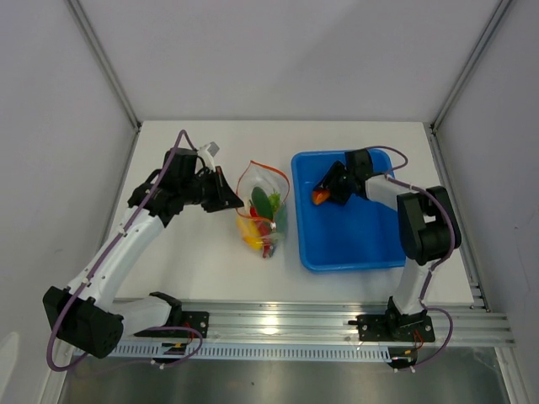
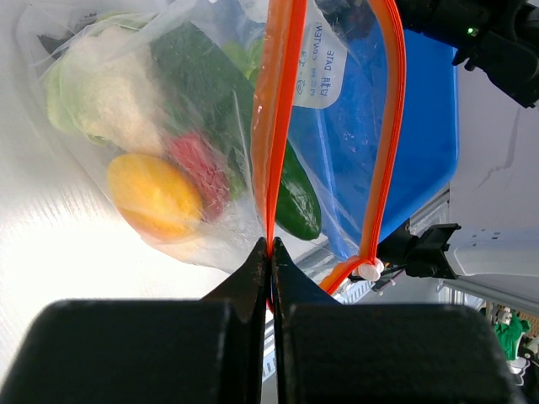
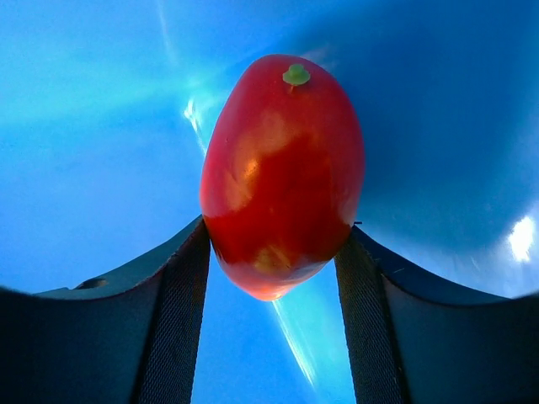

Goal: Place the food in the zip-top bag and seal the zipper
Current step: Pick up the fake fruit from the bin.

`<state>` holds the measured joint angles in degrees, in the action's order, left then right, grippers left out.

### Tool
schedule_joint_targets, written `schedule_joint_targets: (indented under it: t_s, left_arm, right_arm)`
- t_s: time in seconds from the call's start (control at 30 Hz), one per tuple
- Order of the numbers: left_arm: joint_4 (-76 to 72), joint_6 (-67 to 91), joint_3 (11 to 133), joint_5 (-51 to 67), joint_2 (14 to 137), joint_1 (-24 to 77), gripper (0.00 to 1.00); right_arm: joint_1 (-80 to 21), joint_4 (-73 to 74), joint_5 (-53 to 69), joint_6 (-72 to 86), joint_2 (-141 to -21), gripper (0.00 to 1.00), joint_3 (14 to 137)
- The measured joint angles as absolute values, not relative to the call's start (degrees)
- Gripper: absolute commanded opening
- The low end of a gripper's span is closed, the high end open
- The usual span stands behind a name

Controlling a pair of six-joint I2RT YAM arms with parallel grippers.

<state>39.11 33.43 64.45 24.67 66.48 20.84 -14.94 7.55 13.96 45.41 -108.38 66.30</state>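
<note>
White tabletop (image 1: 210,278) between pale walls carries everything. Just left of the blue tray (image 1: 354,244) lies the zip-top bag (image 1: 263,210). Its mouth gapes open, with the red-orange zipper (image 2: 389,126) parted into two strips. Through the clear plastic show a white cauliflower (image 2: 105,93), an orange-yellow pepper (image 2: 156,195), a dark green cucumber (image 2: 299,206) and a blurred red piece (image 2: 195,164). The left gripper (image 2: 270,252), on the bag's side away from the tray, has its fingers pressed together on one zipper strip. Inside the tray, near its far-left corner, the right gripper (image 3: 274,231) pinches the red tomato (image 3: 282,168), a pad against each side. Whether the tomato touches the tray floor cannot be told.
</note>
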Motion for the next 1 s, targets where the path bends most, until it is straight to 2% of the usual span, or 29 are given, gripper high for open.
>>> schedule_joint_targets:
  t_s: [0.17, 0.3, 0.67, 1.0]
  left_arm:
    - [39.1, 33.4, 64.4, 24.7, 66.8, 20.8, 0.00]
    - [39.0, 33.4, 64.4, 24.7, 67.2, 20.8, 0.01]
    - [38.4, 33.5, 64.4, 24.8, 68.3, 20.8, 0.00]
    - [38.2, 33.5, 65.1, 24.9, 69.6, 20.8, 0.01]
  right_arm:
    - [-15.0, 10.1, 13.3, 43.4, -104.8, 0.03, 65.6]
    - [-15.0, 12.3, 12.8, 41.8, -100.6, 0.00, 65.5]
    - [-17.2, 20.0, 12.5, 36.1, -88.9, 0.00, 68.3]
    - [-24.6, 20.8, 17.0, 29.6, -83.7, 0.00, 79.0]
